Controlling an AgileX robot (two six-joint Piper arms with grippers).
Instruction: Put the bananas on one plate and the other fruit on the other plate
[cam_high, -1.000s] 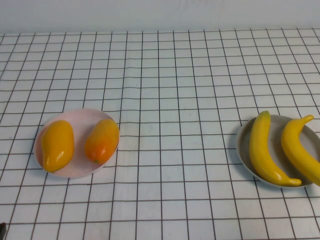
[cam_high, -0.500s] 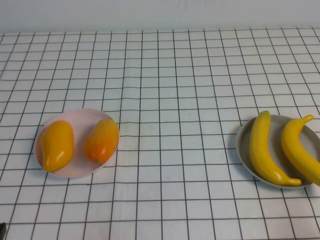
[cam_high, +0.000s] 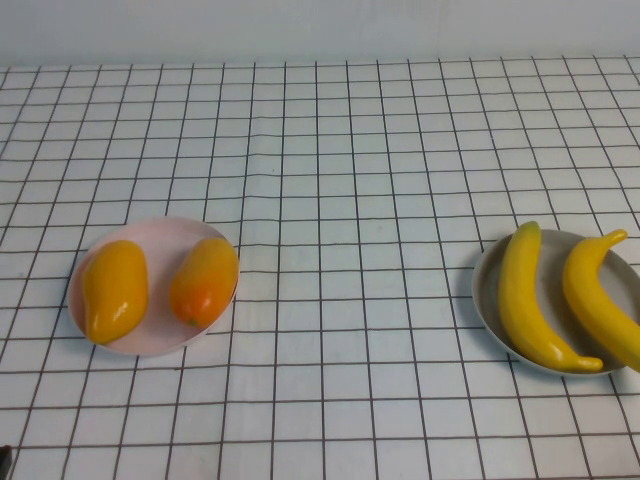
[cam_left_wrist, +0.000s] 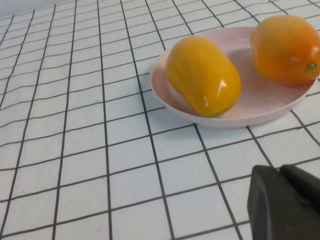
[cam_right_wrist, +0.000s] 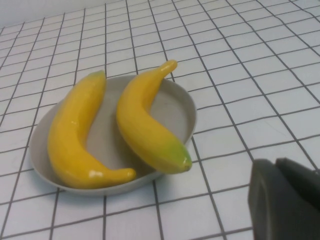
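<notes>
Two yellow bananas (cam_high: 520, 300) (cam_high: 595, 300) lie side by side in the grey plate (cam_high: 552, 288) at the right. In the right wrist view these bananas (cam_right_wrist: 75, 135) (cam_right_wrist: 145, 120) fill the same plate (cam_right_wrist: 170, 107). My right gripper (cam_right_wrist: 275, 162) hovers short of that plate, shut and empty. At the left, two orange-yellow fruits (cam_high: 113, 290) (cam_high: 203, 280) rest in the pink plate (cam_high: 158, 335). The left wrist view shows the plain one (cam_left_wrist: 202, 75) and the redder one (cam_left_wrist: 285, 47) in the pink plate (cam_left_wrist: 255, 95). My left gripper (cam_left_wrist: 281, 170) sits a little back from it, shut on nothing.
A white cloth with a black grid (cam_high: 350, 250) covers the whole table, slightly wrinkled near the middle. A pale wall (cam_high: 320, 30) runs along the far edge. Both plates stand near the front, far apart.
</notes>
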